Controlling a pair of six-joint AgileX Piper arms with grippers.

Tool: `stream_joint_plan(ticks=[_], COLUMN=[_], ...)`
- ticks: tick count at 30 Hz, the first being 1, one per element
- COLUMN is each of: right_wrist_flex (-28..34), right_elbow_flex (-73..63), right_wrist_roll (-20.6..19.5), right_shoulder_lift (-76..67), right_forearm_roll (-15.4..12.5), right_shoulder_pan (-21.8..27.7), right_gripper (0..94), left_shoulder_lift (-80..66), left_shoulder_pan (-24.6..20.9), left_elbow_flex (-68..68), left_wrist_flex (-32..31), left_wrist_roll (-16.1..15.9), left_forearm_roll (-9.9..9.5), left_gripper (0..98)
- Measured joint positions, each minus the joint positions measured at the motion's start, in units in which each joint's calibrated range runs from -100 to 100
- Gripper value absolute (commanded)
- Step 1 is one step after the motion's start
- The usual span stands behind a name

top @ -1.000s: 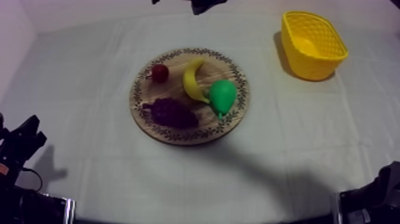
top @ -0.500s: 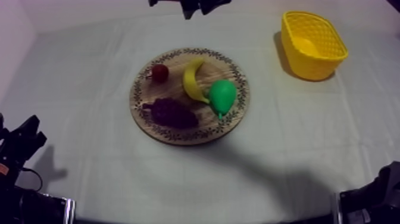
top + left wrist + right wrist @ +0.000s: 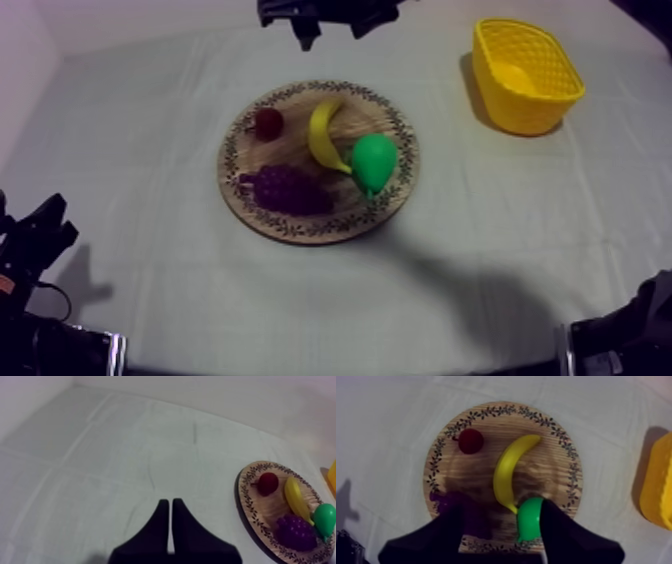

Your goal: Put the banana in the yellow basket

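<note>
Right gripper spread wide over the wooden board; banana not yet taken.
Its two fingers stand apart with nothing between them, above the near part of the board; banana lies flat mid-board, between small red fruit and pear, one tip against or just beside the pear; bunch of grapes off to the other side; likely a light, stiff plastic toy with smooth, slippery skin, so it may roll or squirt out under a pinch; best hold probably across the narrow width at mid-curve, clear of the pear; yellow basket well apart on the counter; left gripper pressed together, idle over bare cloth.
</note>
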Motion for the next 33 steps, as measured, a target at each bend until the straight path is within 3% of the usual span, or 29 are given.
stream_joint_plan(ticks=[33], right_wrist_flex=[-14.21], right_elbow_flex=[0.95], right_wrist_roll=[-2.11], right_shoulder_lift=[21.75], right_forearm_roll=[-3.8], right_shoulder_pan=[2.21], right_gripper=[51.8], left_shoulder_lift=[0.0], left_shoulder_pan=[0.0], left_elbow_flex=[0.0], left_wrist_flex=[0.0], left_wrist_roll=[0.0], left_forearm_roll=[0.0], left_gripper=[0.0])
